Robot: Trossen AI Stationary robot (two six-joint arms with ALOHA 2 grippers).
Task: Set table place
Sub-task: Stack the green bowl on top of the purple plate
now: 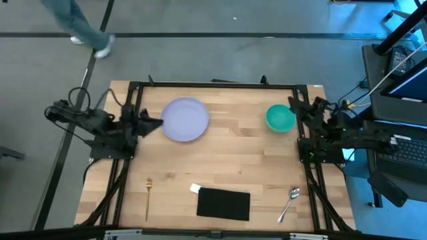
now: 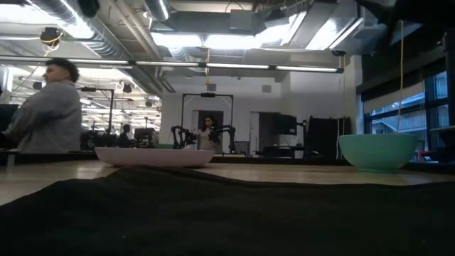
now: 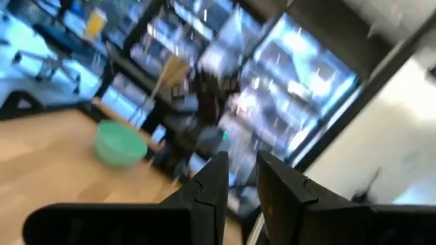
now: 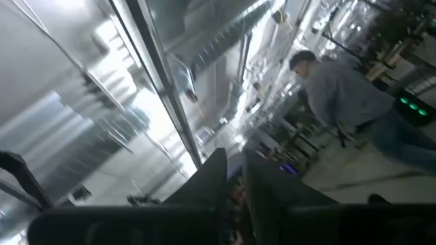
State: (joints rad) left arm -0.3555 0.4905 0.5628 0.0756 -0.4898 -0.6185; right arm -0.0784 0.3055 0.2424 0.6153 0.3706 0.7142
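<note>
The pale lavender plate [image 1: 185,119] [image 2: 153,156] rests flat on the far left-centre of the wooden table [image 1: 233,150]. The teal-green bowl [image 1: 280,117] [image 2: 378,151] [image 3: 119,143] stands upright at the far right. The gold fork [image 1: 148,197] lies near the near left corner, the silver spoon [image 1: 289,202] near the near right corner. My left gripper [image 1: 159,123] [image 3: 242,178] is beside the plate's left rim, tipped upward, slightly open and holding nothing. My right gripper [image 1: 295,107] [image 4: 235,170] is by the bowl's right side, also tipped up and slightly open.
A black cloth [image 1: 223,204] [image 2: 213,213] with a small pale piece [image 1: 194,189] at its far left corner lies at the near edge, between fork and spoon. Black frame rails [image 1: 213,85] run along the table's sides. A person [image 2: 46,107] stands beyond the far edge.
</note>
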